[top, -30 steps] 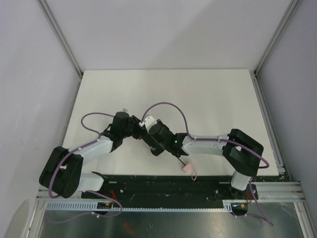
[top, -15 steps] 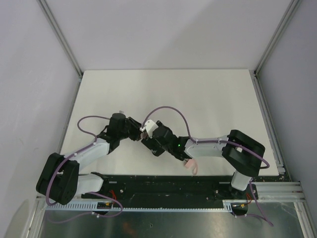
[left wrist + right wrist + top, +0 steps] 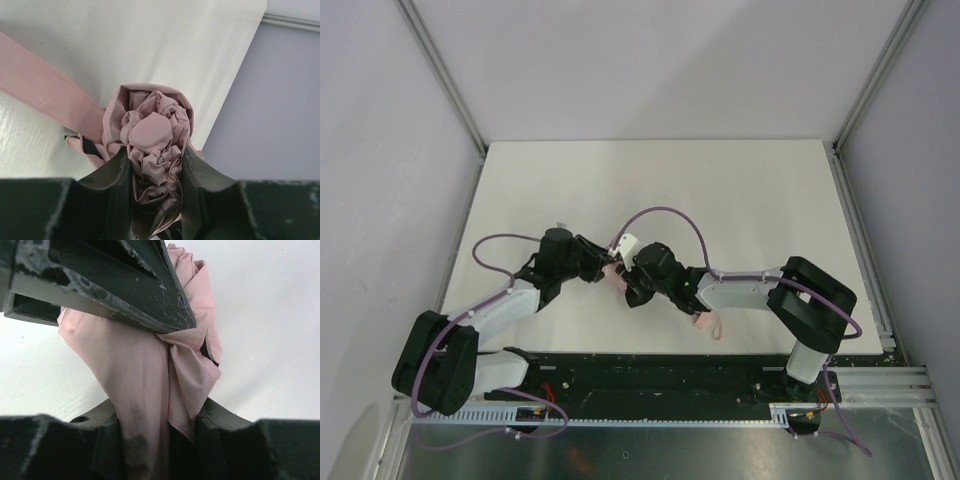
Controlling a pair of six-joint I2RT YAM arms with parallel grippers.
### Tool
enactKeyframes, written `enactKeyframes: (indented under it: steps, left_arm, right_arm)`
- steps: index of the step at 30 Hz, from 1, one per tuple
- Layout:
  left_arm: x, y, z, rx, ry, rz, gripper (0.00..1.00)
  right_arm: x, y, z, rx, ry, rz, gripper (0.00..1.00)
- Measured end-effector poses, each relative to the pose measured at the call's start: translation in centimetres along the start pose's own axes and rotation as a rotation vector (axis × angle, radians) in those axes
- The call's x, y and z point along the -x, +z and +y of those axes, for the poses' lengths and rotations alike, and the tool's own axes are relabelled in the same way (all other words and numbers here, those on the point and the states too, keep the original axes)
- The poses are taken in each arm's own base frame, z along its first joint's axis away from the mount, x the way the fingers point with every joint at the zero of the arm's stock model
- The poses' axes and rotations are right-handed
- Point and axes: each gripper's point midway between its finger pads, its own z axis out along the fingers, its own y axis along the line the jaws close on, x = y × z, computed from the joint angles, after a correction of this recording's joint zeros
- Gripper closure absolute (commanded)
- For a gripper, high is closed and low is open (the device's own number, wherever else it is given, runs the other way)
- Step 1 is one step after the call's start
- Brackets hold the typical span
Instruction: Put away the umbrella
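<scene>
The left gripper [image 3: 156, 155] has its jaws narrowed onto the bunched pink canopy of the umbrella [image 3: 152, 131], and both dark fingers [image 3: 119, 167] press into the crumpled folds just below the round end cap. A flat pink strap [image 3: 45, 90] runs off toward 10 o'clock over the white table [image 3: 165, 40]. The right gripper [image 3: 159, 410] likewise pinches the fabric, with smooth pink cloth filling the gap between its fingers [image 3: 100, 422]. The left gripper's black body crosses at 11 o'clock, touching the same bundle. From above, the two grippers meet near the middle of the table's near half, the left at 9 o'clock of the right. The umbrella's small pink handle [image 3: 701, 322] and its loop lie at 4 o'clock of the right gripper.
</scene>
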Motion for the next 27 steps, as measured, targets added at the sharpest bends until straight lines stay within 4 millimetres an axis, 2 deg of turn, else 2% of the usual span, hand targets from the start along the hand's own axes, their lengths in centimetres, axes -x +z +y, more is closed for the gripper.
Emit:
enactKeyframes:
  steps: [7, 8, 13, 15, 17, 20, 27]
  left_arm:
    - [0.2, 0.3, 0.4, 0.019, -0.004, -0.02, 1.0]
    - [0.2, 0.4, 0.4, 0.02, 0.0, -0.023, 0.94]
    - [0.2, 0.4, 0.0, 0.001, 0.056, -0.029, 0.22]
    - [-0.2, 0.1, -0.6, -0.028, 0.113, -0.022, 0.07]
    - [-0.5, -0.3, -1.4, -0.063, 0.165, -0.019, 0.02]
    - [-0.8, -0.9, -2.5, -0.113, 0.232, -0.018, 0.01]
    - [-2.0, -1.0, -3.0, -0.147, 0.338, 0.014, 0.01]
  right_arm:
    - [-0.2, 0.4, 0.1, 0.051, 0.024, -0.001, 1.0]
    - [-0.2, 0.4, 0.1, 0.063, 0.03, -0.002, 1.0]
    - [0.3, -0.1, -0.1, 0.199, 0.133, -0.015, 1.0]
    - [0.5, -0.6, -0.4, 0.25, 0.194, -0.015, 1.0]
    - [0.5, -0.9, -1.0, 0.296, 0.261, -0.014, 1.0]
    - [0.7, -1.4, -1.5, 0.35, 0.35, -0.015, 1.0]
    - [2.2, -3.1, -0.3, 0.515, 0.514, -0.02, 1.0]
